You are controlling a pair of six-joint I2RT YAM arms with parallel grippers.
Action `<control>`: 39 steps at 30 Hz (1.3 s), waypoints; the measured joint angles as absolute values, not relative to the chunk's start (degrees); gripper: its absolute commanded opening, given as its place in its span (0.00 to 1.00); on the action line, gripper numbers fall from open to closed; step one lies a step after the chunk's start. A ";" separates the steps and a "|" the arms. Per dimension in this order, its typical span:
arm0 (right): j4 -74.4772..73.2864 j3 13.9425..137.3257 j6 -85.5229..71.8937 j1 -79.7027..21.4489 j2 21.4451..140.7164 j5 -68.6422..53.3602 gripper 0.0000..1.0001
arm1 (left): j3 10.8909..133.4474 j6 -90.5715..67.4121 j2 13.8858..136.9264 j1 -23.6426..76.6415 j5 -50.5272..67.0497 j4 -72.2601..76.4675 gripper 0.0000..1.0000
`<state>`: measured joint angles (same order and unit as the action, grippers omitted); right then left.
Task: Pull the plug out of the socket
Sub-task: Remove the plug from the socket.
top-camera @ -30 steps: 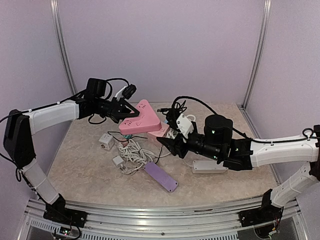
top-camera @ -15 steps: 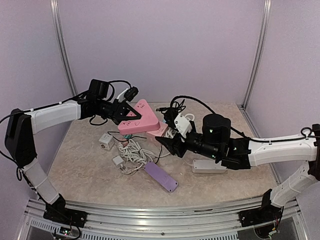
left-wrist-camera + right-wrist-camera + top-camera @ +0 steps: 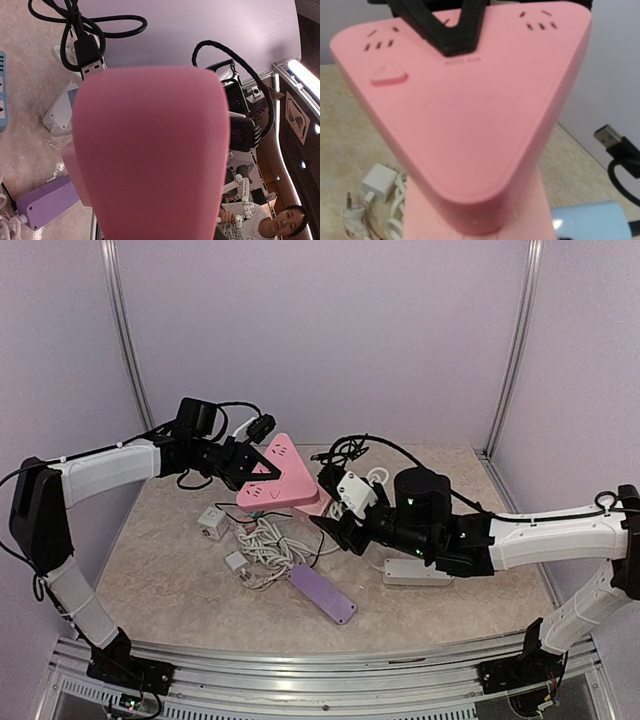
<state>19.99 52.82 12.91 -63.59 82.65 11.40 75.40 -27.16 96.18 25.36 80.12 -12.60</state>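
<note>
A pink triangular socket (image 3: 278, 478) is held tilted above the rear middle of the table (image 3: 180, 580), clamped at its upper edge by the left gripper (image 3: 248, 464). A pink block (image 3: 312, 506) is seen under its lower corner, with the right gripper (image 3: 324, 524) just beside it; whether those jaws grip anything cannot be told. White cables (image 3: 265, 545) and a purple power strip (image 3: 322, 592) are spread nearer the front edge.

The triangular socket (image 3: 280, 478) is pink, the power strip (image 3: 322, 592) nearer is purple, the coiled cables (image 3: 268, 545) and cube adapter (image 3: 211, 521) to its left are white, the tabletop (image 3: 170, 580) is mottled beige, and the walls (image 3: 320, 340) are pale lilac.
</note>
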 measured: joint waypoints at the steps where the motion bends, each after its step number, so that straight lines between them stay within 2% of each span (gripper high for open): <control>1: 19.86 53.06 13.02 -63.59 82.85 11.66 0.00 | 75.40 -27.11 96.18 25.28 80.07 -12.58 0.21; 27: 10.81 61.30 12.49 -64.10 89.34 19.77 0.00 | 75.68 -23.73 96.18 23.81 75.55 -14.79 0.08; 39: 12.32 58.83 11.46 -63.88 87.07 16.10 0.00 | 79.50 -18.92 96.18 24.71 72.05 -23.70 0.04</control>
